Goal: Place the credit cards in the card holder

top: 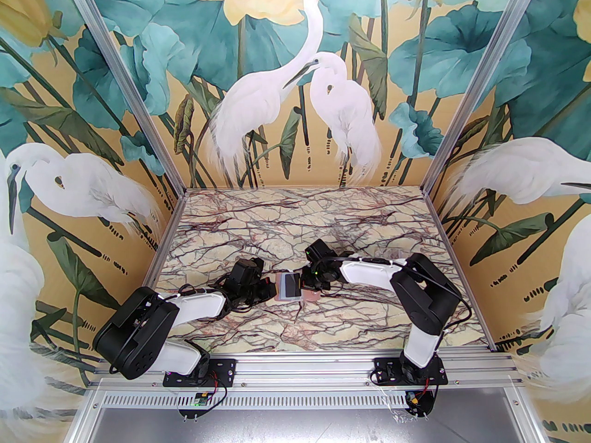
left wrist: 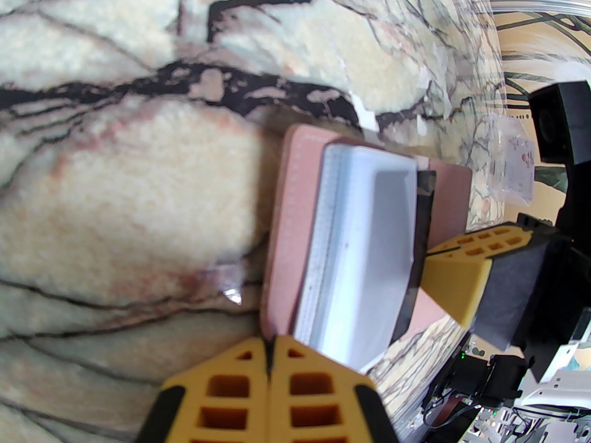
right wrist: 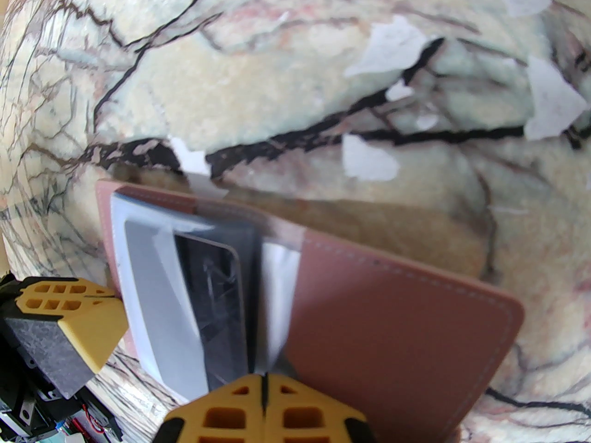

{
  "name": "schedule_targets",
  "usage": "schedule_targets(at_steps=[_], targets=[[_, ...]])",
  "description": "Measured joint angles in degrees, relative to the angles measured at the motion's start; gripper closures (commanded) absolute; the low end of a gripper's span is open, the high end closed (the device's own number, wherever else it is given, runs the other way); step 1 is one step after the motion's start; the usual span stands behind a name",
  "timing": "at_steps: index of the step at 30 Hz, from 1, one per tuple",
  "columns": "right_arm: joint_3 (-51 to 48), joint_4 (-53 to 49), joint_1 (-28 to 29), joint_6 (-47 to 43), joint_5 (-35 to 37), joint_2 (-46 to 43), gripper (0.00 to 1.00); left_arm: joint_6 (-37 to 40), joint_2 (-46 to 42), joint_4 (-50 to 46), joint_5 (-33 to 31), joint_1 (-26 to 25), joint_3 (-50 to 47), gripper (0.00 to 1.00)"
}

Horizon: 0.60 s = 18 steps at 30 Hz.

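Fig. Both grippers pressed shut at the open holder, as I see it from my remote station.
Left gripper (left wrist: 270, 362) and right gripper (right wrist: 264, 395): fingertips pressed together, the left's at the left edge of the holder (right wrist: 392, 316), the right's at its middle. I cannot tell whether either nips it. The holder lies open on the table (top: 300, 219), with a dark card (right wrist: 217, 293) in its pale pocket. Clear cards (left wrist: 512, 169) lie apart.
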Motion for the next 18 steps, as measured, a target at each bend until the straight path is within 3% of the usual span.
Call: schedule_targets(at_steps=[18], targets=[[0.0, 1.31, 0.46, 0.0, -0.79, 1.73, 0.99, 0.0, 0.0, 0.0, 0.02, 0.0, 0.0, 1.0]])
